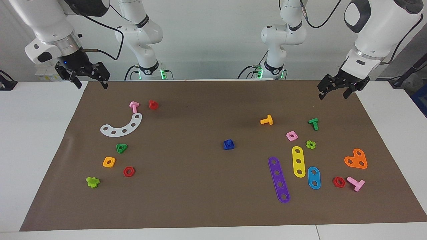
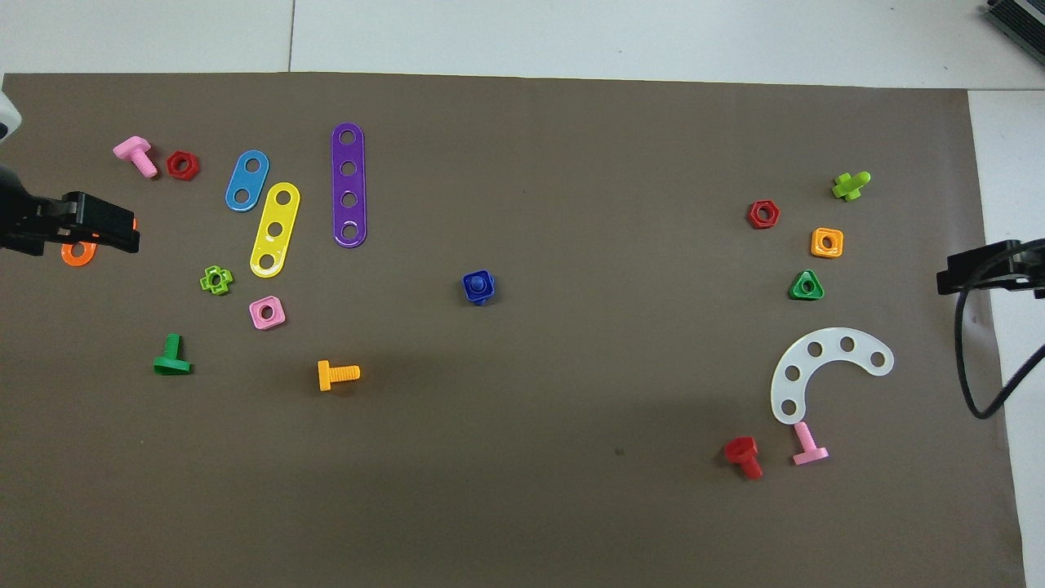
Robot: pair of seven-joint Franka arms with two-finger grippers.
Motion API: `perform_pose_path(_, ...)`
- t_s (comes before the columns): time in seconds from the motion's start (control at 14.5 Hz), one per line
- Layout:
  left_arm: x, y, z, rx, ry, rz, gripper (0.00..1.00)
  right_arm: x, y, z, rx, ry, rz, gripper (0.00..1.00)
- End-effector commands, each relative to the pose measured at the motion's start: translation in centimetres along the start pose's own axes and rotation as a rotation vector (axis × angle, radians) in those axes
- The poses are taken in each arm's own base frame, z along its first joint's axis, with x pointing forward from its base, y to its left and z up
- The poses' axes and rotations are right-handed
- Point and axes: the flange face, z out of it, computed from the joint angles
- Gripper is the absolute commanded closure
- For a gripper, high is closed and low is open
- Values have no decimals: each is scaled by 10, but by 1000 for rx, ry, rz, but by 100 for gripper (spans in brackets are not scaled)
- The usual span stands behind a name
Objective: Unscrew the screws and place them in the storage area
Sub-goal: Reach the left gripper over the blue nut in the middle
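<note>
A: What was recorded around the small blue plastic screw (image 1: pixel 228 144)?

B: Bare brown mat (image 1: pixel 186 200) on every side. Purple (image 1: pixel 279 179), yellow (image 1: pixel 298 161) and blue (image 1: pixel 314 177) holed plastic bars were noted toward the left arm's end; a white curved holed strip (image 1: pixel 122 126) and a green triangular nut (image 1: pixel 121 148) toward the right arm's end.

A: And the screw itself?

B: It was seen upright mid-mat, seated in a blue square nut.

A: The claws?

B: The left gripper (image 1: pixel 334 92) and right gripper (image 1: pixel 90 82) were logged raised over the mat's side edges, fingers spread, nothing held.
</note>
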Motion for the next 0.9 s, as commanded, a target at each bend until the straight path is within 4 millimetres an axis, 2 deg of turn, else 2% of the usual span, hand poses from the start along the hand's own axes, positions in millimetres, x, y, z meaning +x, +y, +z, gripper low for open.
perform_pose_path(0.0, -2, -4, -5, 26, 20, 17, 0, -2, 5, -1, 3, -13, -27, 0)
perform_pose_path(0.14, -2, -1, -6, 21, 27, 22, 0, -2, 5, -1, 2, -13, -27, 0)
perform_pose_path(0.28, 0, 17, 0, 19, 32, 53, 0, -2, 6, -1, 2, -13, -32, 0)
perform_pose_path(0.48, 10, 70, 23, 11, 20, 75, 0, -2, 5, -1, 3, -14, -35, 0)
perform_pose_path(0.83, 33, 188, 88, -41, 61, -73, 5, -2, 6, -1, 4, -13, -36, 0)
